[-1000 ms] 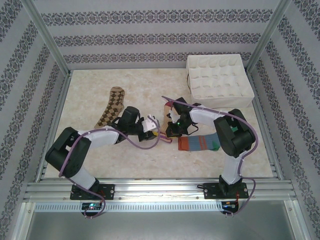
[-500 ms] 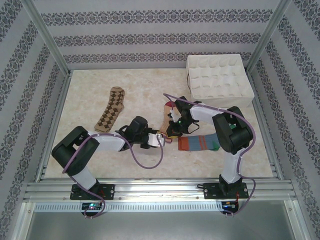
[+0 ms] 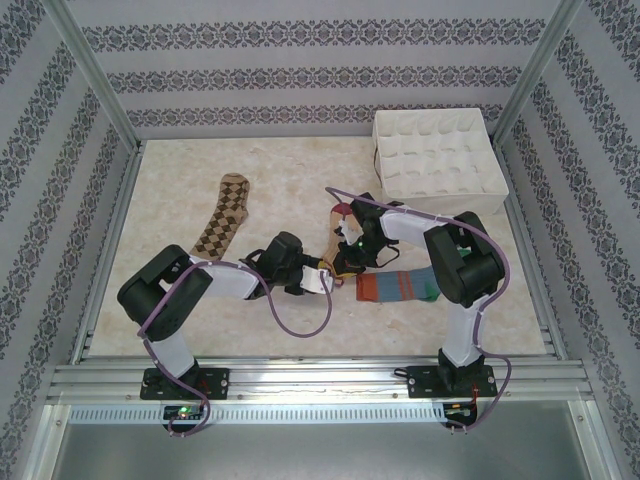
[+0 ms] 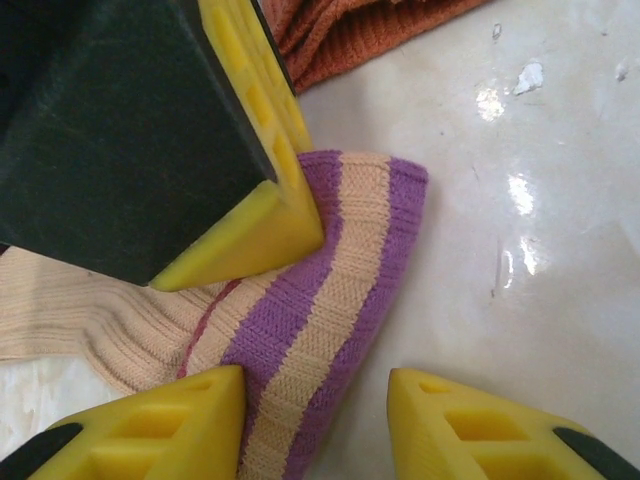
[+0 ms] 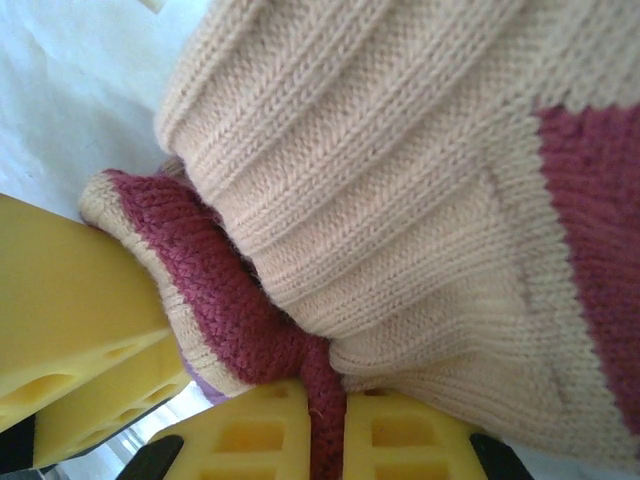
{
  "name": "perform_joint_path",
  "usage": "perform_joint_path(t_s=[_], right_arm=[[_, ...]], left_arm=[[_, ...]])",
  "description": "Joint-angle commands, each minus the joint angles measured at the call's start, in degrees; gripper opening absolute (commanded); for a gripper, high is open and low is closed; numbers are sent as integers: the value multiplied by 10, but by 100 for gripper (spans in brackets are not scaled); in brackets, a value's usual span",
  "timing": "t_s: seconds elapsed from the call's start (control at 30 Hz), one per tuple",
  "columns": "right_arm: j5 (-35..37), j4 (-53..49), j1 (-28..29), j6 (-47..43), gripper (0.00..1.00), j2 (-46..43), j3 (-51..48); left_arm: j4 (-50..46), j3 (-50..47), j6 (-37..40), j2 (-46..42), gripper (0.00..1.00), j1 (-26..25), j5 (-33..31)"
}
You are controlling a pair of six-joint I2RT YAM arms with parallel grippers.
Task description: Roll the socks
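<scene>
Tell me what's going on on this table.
Two robot arms are working on the peach sock mid-table. The right gripper is pinched shut on its dark red edge; the left gripper hangs open at a purple-striped fold beside it. The argyle sock and the orange-and-blue striped sock lie flat, not yet rolled.

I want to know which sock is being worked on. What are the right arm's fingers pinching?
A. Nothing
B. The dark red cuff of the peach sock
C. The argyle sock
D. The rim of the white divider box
B: in the right wrist view, the right fingers are shut on the dark red cuff of the peach sock.
</scene>
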Motion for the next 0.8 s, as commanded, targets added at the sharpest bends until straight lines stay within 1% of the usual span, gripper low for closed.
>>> perform_joint_path(t_s=[0.0, 0.07, 0.2, 0.33, 0.37, 0.4, 0.43, 0.47, 0.53, 0.6, 0.67, 0.77], right_arm=[[24, -81, 10, -44, 9, 47, -12], [12, -88, 14, -59, 10, 51, -4], [-14, -113, 29, -96, 11, 64, 20], [-9, -123, 35, -106, 12, 69, 38], [-9, -112, 33, -100, 13, 62, 37], [-15, -79, 26, -82, 16, 41, 27], [-23, -55, 20, -71, 19, 25, 17], [-31, -32, 15, -60, 25, 9, 7], [-42, 1, 6, -44, 28, -15, -8], [-34, 11, 0, -37, 35, -25, -14], [-31, 19, -3, -35, 36, -33, -23], [-26, 39, -9, -21, 39, -48, -44]], left_arm=[[-3, 16, 20, 31, 39, -7, -43], [-19, 20, 14, 29, 34, -7, -45], [-61, 19, -10, 7, 21, -7, -47], [-101, 13, -32, -23, 10, -9, -40], [-131, 16, -45, -38, 4, -12, -38], [-179, 24, -63, -55, 2, -16, -28], [-218, 34, -70, -61, 2, -16, -13], [-257, 48, -71, -64, 2, -16, 2], [-327, 80, -81, -61, 2, -16, 29], [-394, 115, -90, -47, 1, -16, 51], [-454, 160, -125, -23, 0, -15, 57], [-513, 208, -159, 9, 0, -15, 62]])
